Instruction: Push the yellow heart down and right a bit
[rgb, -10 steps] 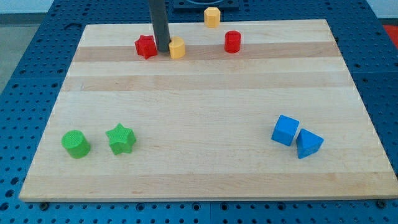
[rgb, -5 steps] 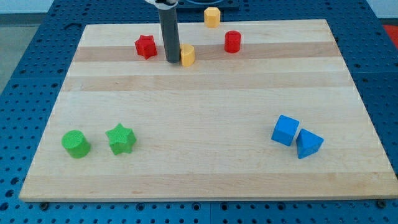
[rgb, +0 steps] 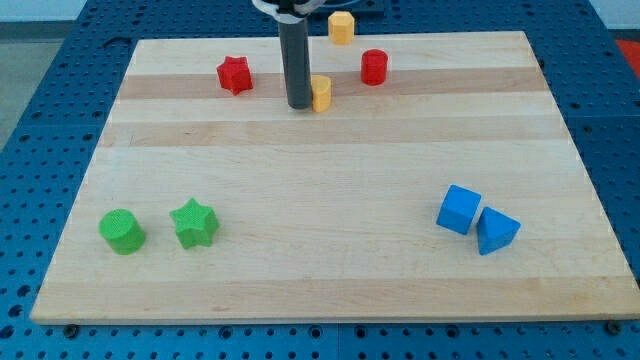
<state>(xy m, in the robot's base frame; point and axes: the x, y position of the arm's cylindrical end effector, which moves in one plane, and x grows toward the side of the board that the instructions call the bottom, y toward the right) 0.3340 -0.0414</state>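
Observation:
The yellow heart (rgb: 321, 94) lies on the wooden board (rgb: 330, 200) near the view's top, a little left of centre. My rod stands upright directly to its left and partly covers it. My tip (rgb: 299, 105) touches the heart's left side. The red star (rgb: 234, 75) lies to the upper left of the tip, apart from it.
A red cylinder (rgb: 374, 67) lies up and right of the heart. A second yellow block (rgb: 341, 27) sits at the board's top edge. A green cylinder (rgb: 122, 231) and green star (rgb: 194, 223) are at lower left. A blue cube (rgb: 459, 210) and blue wedge (rgb: 496, 231) touch at lower right.
My tip has slid right and slightly down, pushing the yellow heart with it, away from the red star. The other blocks have not moved.

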